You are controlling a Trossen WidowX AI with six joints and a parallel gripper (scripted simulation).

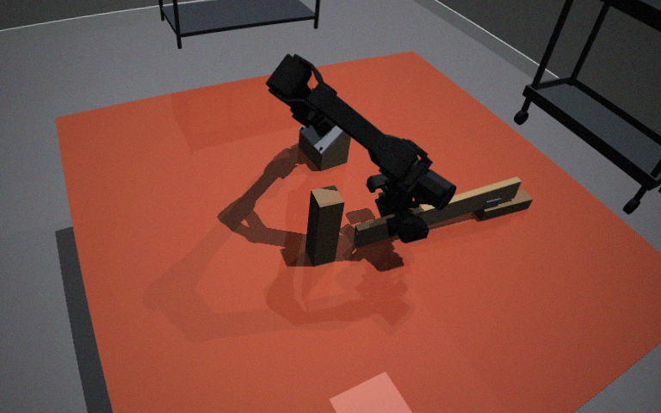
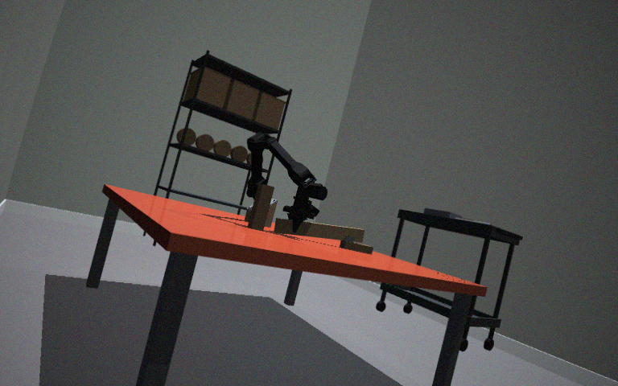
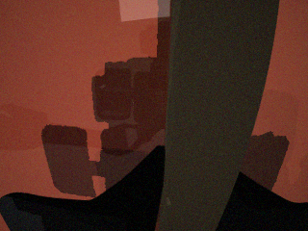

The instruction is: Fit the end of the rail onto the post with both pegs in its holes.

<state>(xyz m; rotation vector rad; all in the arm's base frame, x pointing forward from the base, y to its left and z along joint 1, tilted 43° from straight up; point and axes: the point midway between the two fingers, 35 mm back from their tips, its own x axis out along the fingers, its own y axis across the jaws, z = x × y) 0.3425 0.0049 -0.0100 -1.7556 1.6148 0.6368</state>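
Observation:
The long wooden rail (image 1: 458,203) (image 2: 327,230) (image 3: 215,103) lies on the red table, its far end on the low footboard block (image 1: 511,206) (image 2: 357,246) at the right. Its near end (image 1: 365,233) rests down on the table a short way right of the upright wooden post (image 1: 324,224) (image 2: 261,207). The pegs on the post are in shadow and I cannot make them out. My gripper (image 1: 402,221) (image 2: 298,223) is shut on the rail near its near end, coming down from above. In the wrist view the rail fills the middle between the dark fingers.
The arm's base block (image 1: 324,145) stands behind the post. A pale square patch (image 1: 370,395) (image 3: 145,2) marks the table near its front edge. A black cart (image 1: 594,116) (image 2: 455,254) stands off the table to the right, and a shelf rack (image 2: 228,132) stands behind.

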